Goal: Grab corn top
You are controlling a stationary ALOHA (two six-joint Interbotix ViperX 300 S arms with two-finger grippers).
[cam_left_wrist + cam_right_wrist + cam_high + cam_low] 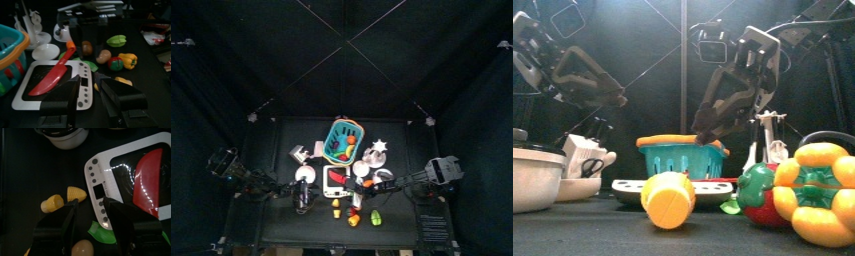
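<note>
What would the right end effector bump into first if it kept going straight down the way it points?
Probably the pointed yellow corn piece or the white scale's edge. The right end effector hangs open above the gap between them; depth is unclear.

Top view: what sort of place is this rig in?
Likely a robot lab test pen set up as a play kitchen: black curtains wall in a small black table, and toy food sits on it, such as a teal basket and a red toy knife.
</note>
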